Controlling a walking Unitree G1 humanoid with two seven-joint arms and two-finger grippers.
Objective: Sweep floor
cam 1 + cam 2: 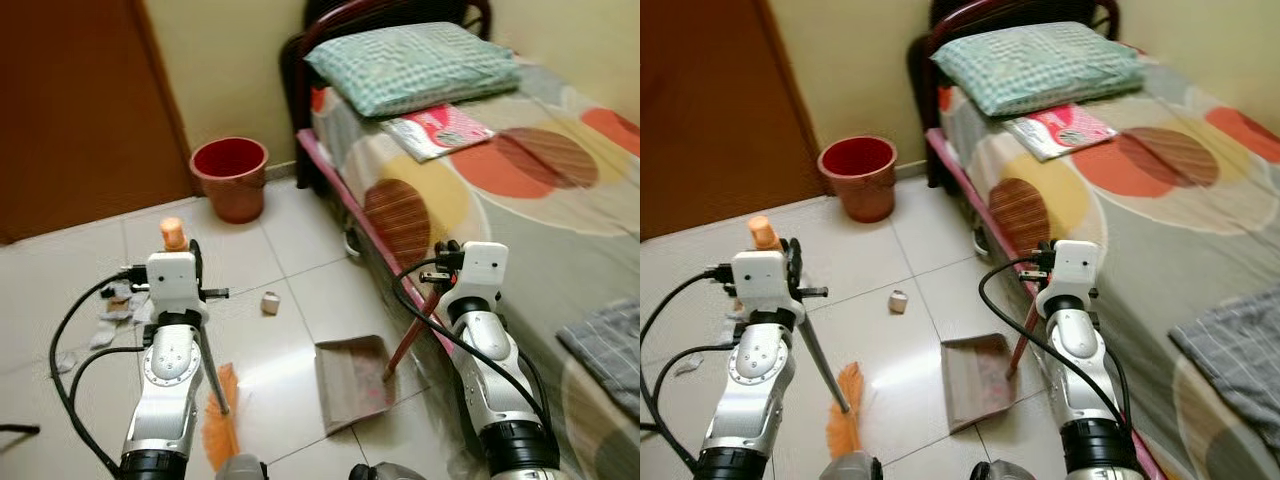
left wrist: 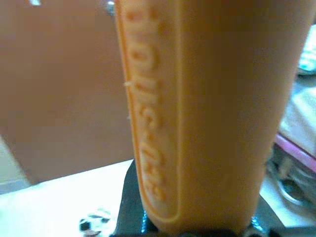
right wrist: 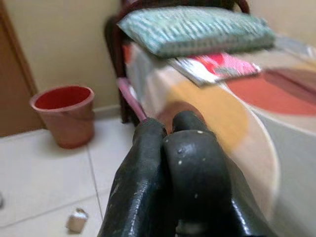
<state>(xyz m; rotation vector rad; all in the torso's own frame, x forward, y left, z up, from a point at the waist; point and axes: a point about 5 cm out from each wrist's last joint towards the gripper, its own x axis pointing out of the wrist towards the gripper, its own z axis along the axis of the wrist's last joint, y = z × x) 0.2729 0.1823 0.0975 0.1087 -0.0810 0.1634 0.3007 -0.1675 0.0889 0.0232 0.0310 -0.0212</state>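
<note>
Two silver arms, one broom, one dustpan on a tiled bedroom floor

Left gripper [image 1: 178, 243] has its jaws clamped round the orange handle [image 2: 207, 113] of the broom [image 1: 220, 415], whose orange bristles rest on the floor [image 1: 290, 250] just beside the brown dustpan [image 1: 352, 382]; right gripper [image 1: 447, 262] has its jaws pressed tight on the dustpan's thin red stick [image 1: 405, 340] next to the bed [image 1: 520, 200]. One small scrap [image 1: 270, 303] lies on the tiles between the broom and one red bucket [image 1: 231, 177] by the wall; a few white scraps [image 1: 112, 315] lie near the left arm. One checked pillow [image 1: 412, 64] and one red packet [image 1: 437, 129] lie on the bed
</note>
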